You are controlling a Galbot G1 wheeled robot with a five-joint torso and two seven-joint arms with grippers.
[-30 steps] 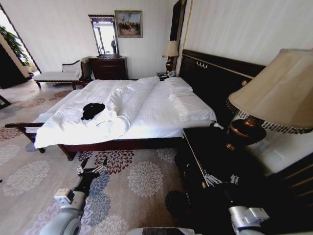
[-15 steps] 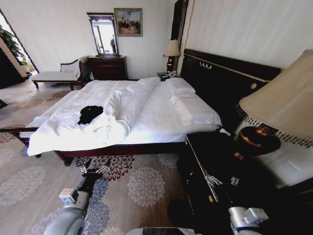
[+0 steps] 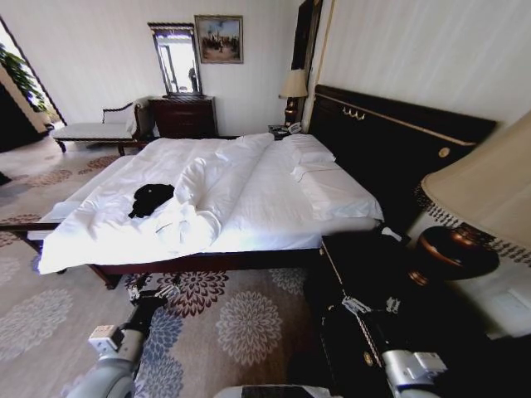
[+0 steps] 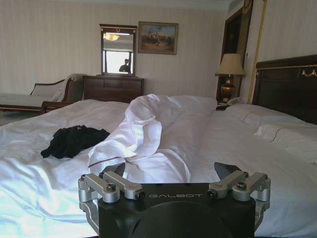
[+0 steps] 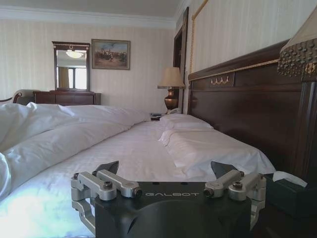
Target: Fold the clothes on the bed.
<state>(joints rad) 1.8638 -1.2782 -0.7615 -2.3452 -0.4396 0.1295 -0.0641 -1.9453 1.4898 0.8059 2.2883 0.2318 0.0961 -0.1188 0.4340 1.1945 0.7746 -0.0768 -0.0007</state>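
Bedroom, one bed (image 3: 274,195) with one black T-shirt (image 3: 150,199) lying crumpled on it; both claws held low, short of the bed's side.

Bed: white sheets, dark headboard (image 3: 390,141); one duvet (image 3: 207,186) bunched in a ridge down the middle, just beside the T-shirt on the robot's right of it; pillows (image 3: 311,153) at the head. Patterned carpet (image 3: 241,315) lies between robot and bed. One dark nightstand (image 3: 373,274) stands at the robot's right, close to the right arm, carrying one lamp (image 3: 485,199). Far wall: one dresser (image 3: 182,116), one mirror (image 3: 176,58), one painting (image 3: 219,39), one second lamp (image 3: 291,87), one bench (image 3: 95,128). Left claw (image 4: 171,171): fingers apart, empty, over the carpet, facing the T-shirt. Right claw (image 5: 166,171): fingers apart, empty, facing the pillows.
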